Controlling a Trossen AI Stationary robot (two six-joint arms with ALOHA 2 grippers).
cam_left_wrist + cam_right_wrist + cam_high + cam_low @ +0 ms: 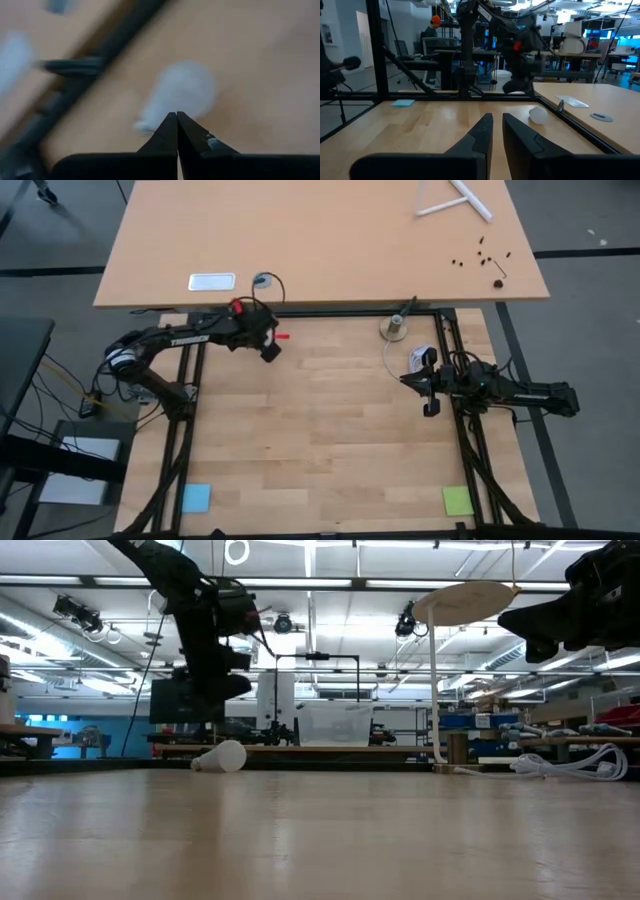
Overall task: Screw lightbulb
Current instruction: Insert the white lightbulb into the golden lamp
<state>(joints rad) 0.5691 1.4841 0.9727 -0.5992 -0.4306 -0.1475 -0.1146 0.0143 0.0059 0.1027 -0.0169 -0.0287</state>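
The white lightbulb (222, 756) lies on its side on the wooden table near the far left rail; it also shows in the right wrist view (538, 115) and blurred in the left wrist view (182, 92). My left gripper (176, 117) hangs shut a little above it (515, 87), tilted downward, touching nothing; in the high view this arm (268, 348) covers the bulb. The silvery socket (395, 328) stands at the far edge, right of centre. My right gripper (497, 125) rests level at the right side (425, 385), only a narrow gap between its fingers, nothing in it.
A white cable with its plug (420, 358) lies coiled by the right arm, seen also in the low view (570, 762). Black frame rails (330, 312) border the table. A blue note (196, 498) and a green note (458, 500) lie at the near corners.
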